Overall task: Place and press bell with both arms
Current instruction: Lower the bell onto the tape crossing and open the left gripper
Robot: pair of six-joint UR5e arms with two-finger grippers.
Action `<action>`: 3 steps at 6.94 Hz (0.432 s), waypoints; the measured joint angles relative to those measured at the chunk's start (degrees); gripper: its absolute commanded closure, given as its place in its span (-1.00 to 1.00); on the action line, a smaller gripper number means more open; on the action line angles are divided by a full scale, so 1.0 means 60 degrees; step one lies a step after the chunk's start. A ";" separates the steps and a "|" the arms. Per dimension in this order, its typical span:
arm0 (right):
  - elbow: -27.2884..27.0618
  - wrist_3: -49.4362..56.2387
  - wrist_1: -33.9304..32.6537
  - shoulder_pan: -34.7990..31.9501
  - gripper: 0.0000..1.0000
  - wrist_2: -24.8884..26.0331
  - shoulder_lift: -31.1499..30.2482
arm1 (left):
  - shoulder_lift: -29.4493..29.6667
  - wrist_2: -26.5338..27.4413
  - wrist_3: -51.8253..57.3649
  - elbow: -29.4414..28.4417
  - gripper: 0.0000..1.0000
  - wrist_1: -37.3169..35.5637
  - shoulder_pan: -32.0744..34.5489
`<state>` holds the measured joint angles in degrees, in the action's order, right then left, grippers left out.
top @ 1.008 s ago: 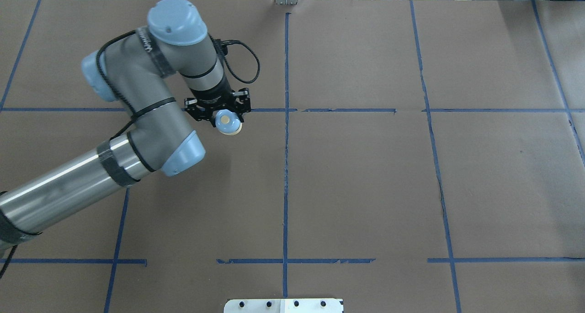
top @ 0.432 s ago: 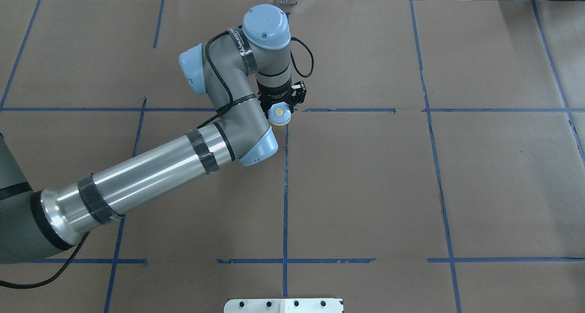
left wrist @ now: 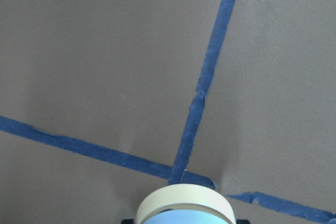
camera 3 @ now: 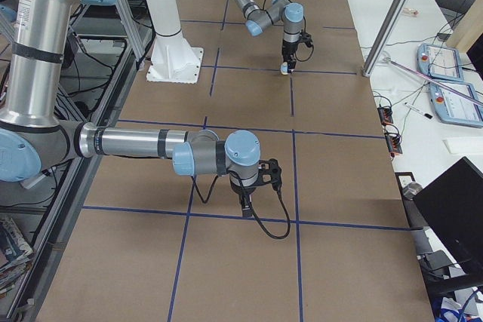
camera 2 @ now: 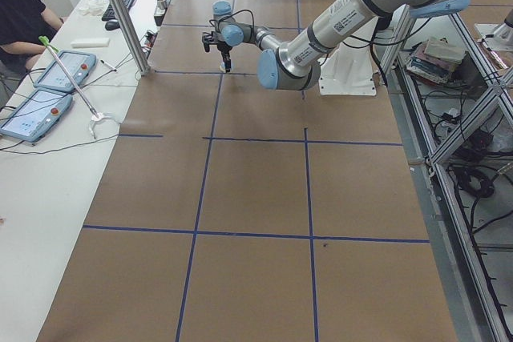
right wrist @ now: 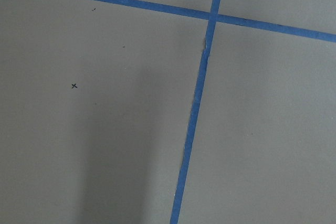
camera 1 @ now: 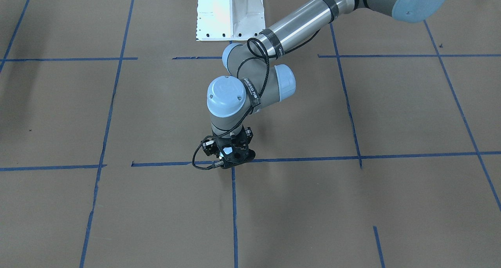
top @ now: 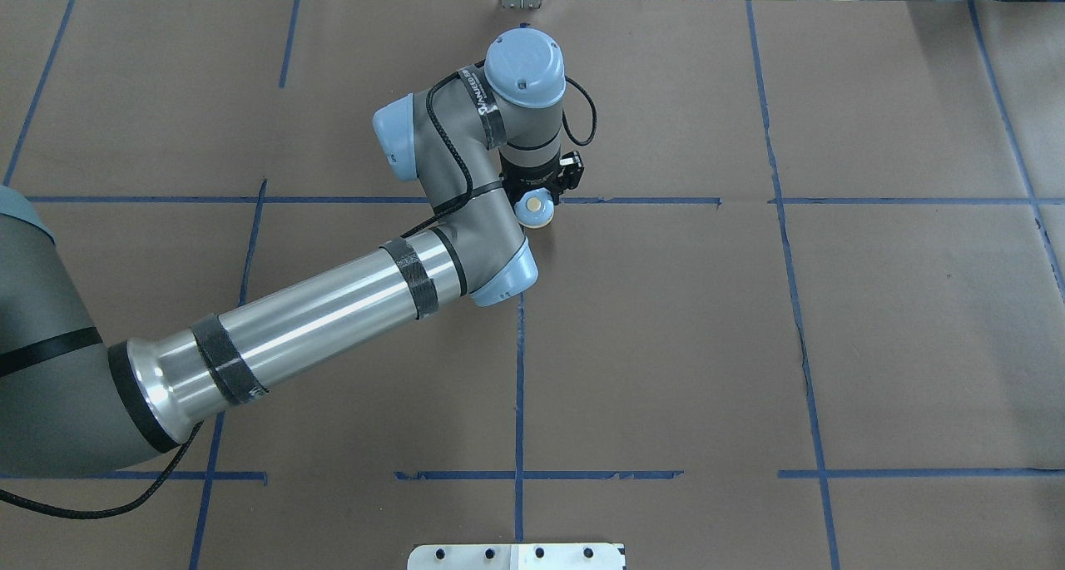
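Observation:
My left gripper [top: 541, 200] is shut on the small light-blue bell [top: 534, 211], whose cream button faces up. It holds the bell low over the crossing of blue tape lines at the table's far middle; I cannot tell if the bell touches the table. The left wrist view shows the bell's cream base rim [left wrist: 185, 205] over that crossing. In the front-facing view the left gripper [camera 1: 231, 158] hides part of the bell. My right gripper [camera 3: 247, 205] shows clearly only in the exterior right view, low over the table; I cannot tell whether it is open or shut.
The white bolted pedestal [camera 1: 229, 13] stands at the robot's side of the table. A metal plate [top: 516, 556] lies at the near edge. An aluminium post [camera 2: 120, 14], tablets [camera 2: 48, 78] and a seated operator [camera 2: 20, 6] are along the far side.
My left arm has swung to the right with the bell in its gripper, from the left cell to the centre tape crossing.

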<state>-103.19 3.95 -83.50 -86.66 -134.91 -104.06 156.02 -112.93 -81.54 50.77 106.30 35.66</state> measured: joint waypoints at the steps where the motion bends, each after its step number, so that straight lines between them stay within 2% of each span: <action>1: -0.0001 -0.0004 0.0000 0.0000 -1.00 -0.0003 0.0000 | -0.0004 0.0009 0.0029 -0.0039 -0.39 0.0012 -0.0002; 2: -0.0007 -0.0007 0.0003 0.0000 -1.00 -0.0009 0.0000 | -0.0022 0.0012 0.0087 -0.0047 -0.56 0.0008 0.0009; 3: -0.0012 -0.0004 0.0006 0.0000 -1.00 -0.0013 0.0000 | -0.0049 0.0017 0.0126 -0.0051 -1.00 -0.0008 0.0034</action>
<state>-103.26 3.93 -83.46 -86.66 -134.99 -104.06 155.73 -112.83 -80.79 50.47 106.25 35.86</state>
